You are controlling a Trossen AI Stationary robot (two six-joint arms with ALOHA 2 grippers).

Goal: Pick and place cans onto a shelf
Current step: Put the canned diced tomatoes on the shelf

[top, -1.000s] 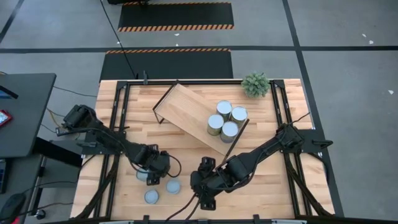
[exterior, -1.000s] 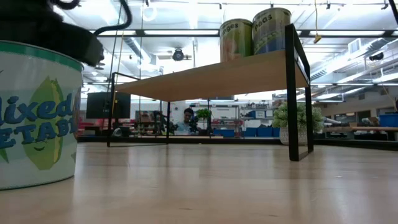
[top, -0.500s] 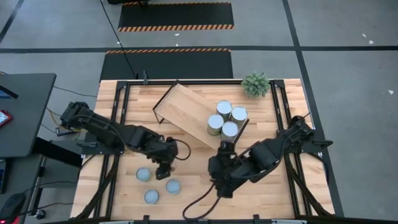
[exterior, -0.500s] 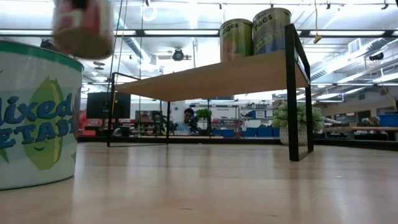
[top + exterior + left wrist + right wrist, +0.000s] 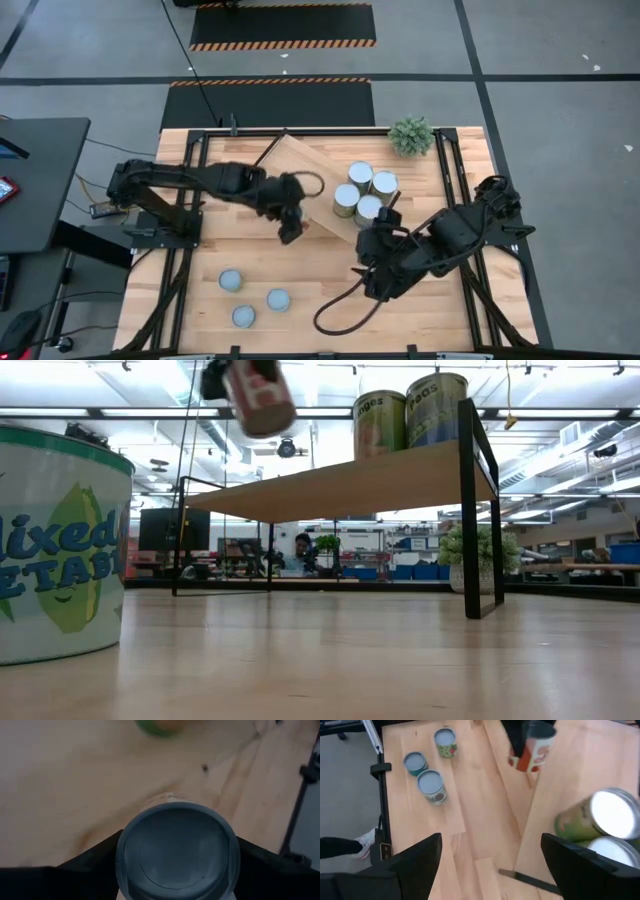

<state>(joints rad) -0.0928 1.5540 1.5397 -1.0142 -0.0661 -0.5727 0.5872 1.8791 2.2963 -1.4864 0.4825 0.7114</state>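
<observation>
four cans [image 5: 365,194] on shelf [image 5: 300,180], three cans [image 5: 250,298] on table [image 5: 320,262]

The left gripper [image 5: 291,226] hung raised, fingers clamping a can [image 5: 177,851]; the right gripper [image 5: 372,243] hovered, fingers parted.
</observation>
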